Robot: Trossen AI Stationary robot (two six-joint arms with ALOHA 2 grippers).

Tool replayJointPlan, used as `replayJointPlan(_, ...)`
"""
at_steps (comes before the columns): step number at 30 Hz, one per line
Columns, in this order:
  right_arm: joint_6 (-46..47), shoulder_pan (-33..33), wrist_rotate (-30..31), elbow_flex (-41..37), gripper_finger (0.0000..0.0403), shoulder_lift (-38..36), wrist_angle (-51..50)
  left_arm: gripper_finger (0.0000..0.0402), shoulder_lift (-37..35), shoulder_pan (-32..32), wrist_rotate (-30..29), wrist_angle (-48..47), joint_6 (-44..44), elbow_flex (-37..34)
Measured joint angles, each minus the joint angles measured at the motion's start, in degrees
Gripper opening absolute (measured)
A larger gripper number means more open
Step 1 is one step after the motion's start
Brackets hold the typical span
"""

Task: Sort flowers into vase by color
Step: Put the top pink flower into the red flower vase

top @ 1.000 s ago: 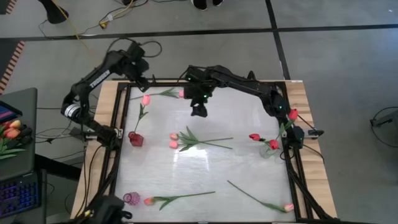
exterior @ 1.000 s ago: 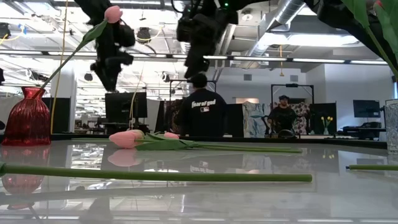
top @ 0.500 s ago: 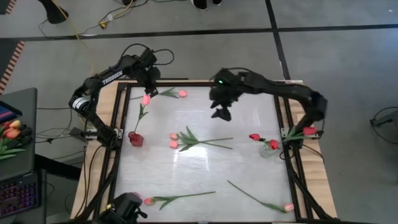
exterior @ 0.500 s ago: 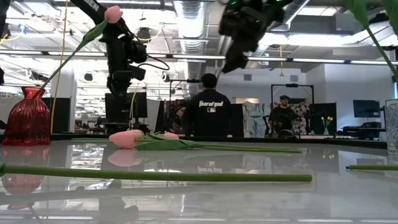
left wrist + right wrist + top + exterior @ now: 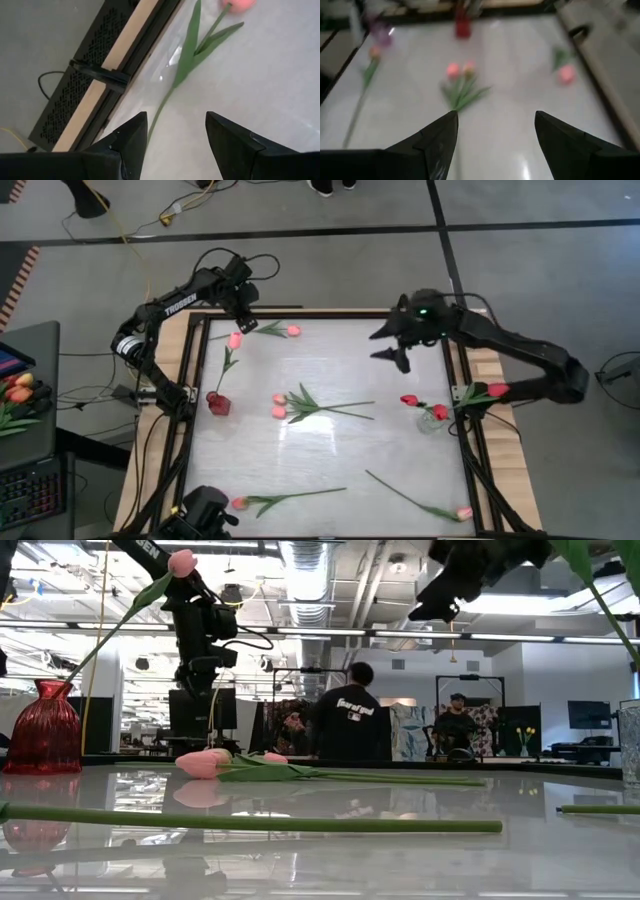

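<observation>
Both arms are between picks, carrying nothing. The left pincer (image 5: 175, 132) hangs with fingers spread over the desk's (image 5: 330, 450) far left corner, straddling the stem of a pink tulip (image 5: 272, 330) that lies there. The right pincer (image 5: 392, 352) is spread wide too, high over the far right side.

One pink tulip stands in the red vase (image 5: 217, 404); red ones sit in the clear vase (image 5: 430, 423). A pink pair (image 5: 310, 407) lies mid-desk, and two more tulips lie near the front edge (image 5: 285, 500) (image 5: 420, 502).

Next, I judge, the left pincer must drop and close on that stem, then carry it to the red vase.

The left arm reads "TROSSEN" (image 5: 181, 305). The shirt (image 5: 348, 712) of a person behind bears writing I can't quite make out.
</observation>
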Motion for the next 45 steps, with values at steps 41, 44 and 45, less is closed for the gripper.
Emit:
replayJointPlan(41,14.3,19.0,18.0,-6.5,0.0290,-11.1,11.2,0.0190,-0.7,0.0,5.6,4.5,6.6,-14.3)
replayJointPlan(44,14.7,19.7,18.0,-6.5,0.0290,-12.1,8.9,0.0190,-0.7,0.3,5.9,6.4,6.3,-15.4)
replayJointPlan(45,14.9,20.0,18.0,-6.5,0.0290,-12.4,8.6,0.0190,-0.7,0.3,5.7,7.1,6.3,-15.9)
